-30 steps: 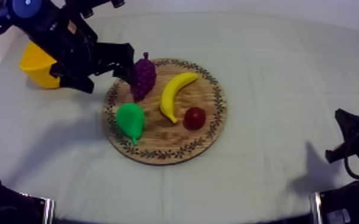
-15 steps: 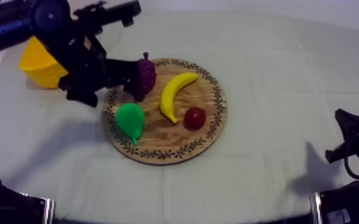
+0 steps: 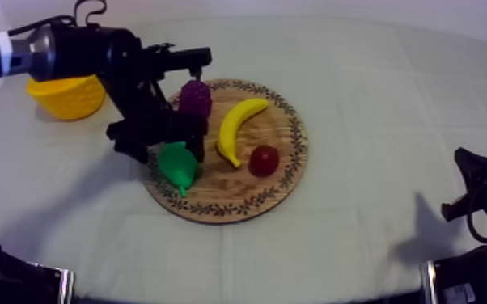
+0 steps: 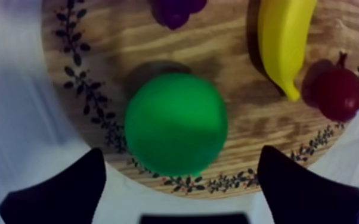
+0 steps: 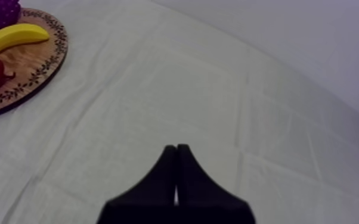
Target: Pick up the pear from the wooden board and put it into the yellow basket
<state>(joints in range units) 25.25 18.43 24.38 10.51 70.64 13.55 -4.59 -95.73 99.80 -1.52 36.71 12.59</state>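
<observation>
Grey-white cloth (image 3: 376, 105) under board (image 3: 239, 192). Pear (image 3: 177, 164) at board's left side, near rim. From left wrist: pear (image 4: 176, 124) straight below, between spread fingers (image 4: 68, 190), clear of both; from top, gap hidden by arm. Left gripper (image 3: 170, 144) open over pear, arm in from upper left past grapes (image 3: 195, 99). Banana (image 3: 237, 125), red fruit (image 3: 264, 159) to right, apart from pear. Basket (image 3: 67, 95) far left, open cloth between it and board. Right gripper (image 5: 176, 154) closed to wedge, low over open cloth.
</observation>
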